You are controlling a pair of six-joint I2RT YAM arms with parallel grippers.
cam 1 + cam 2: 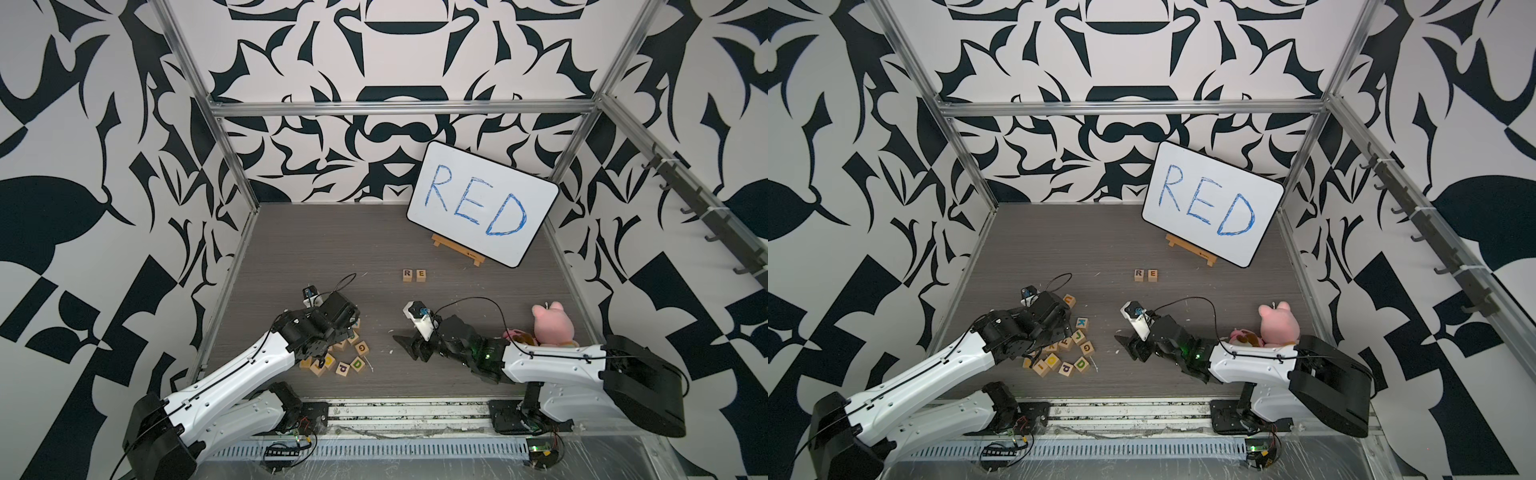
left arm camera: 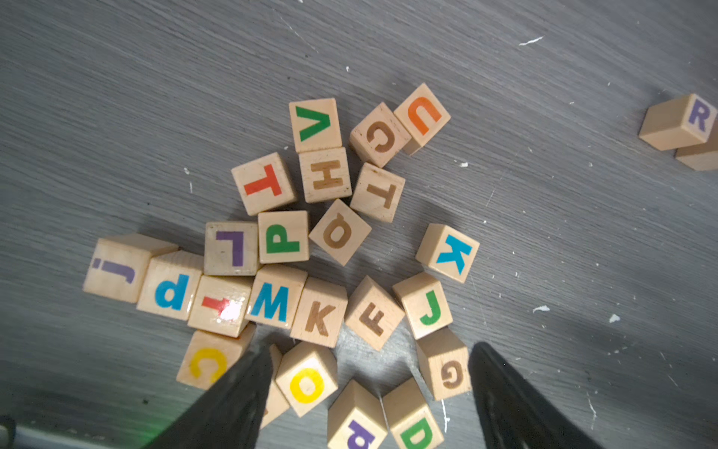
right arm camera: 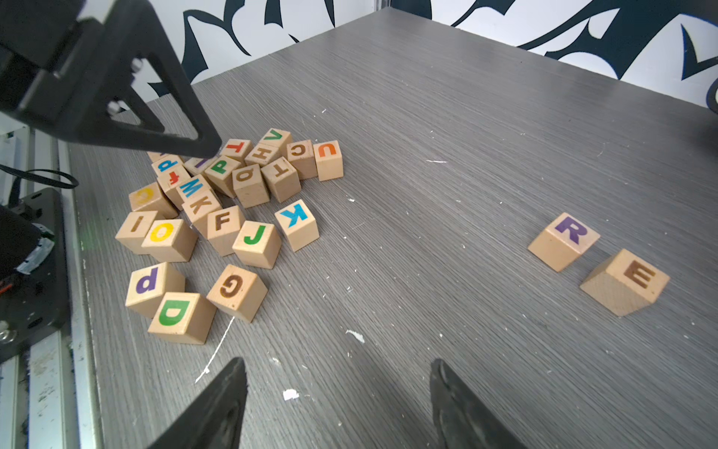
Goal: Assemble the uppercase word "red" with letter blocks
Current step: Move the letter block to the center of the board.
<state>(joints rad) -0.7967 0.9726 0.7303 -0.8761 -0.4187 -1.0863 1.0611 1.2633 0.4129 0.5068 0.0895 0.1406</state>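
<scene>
Beside D block (image 3: pixel 175 317): purple d (image 3: pixel 149 283), brown G (image 3: pixel 237 291).

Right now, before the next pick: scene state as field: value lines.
word so far: R block and E block side by side, letters up
missing: green D block, letter up, at the robot-side edge of the pile
left gripper: open, empty, over the pile
right gripper: open, empty, over the table between pile and word
reference: whiteboard reading RED, at the back
other: pink plush by the right arm
</scene>
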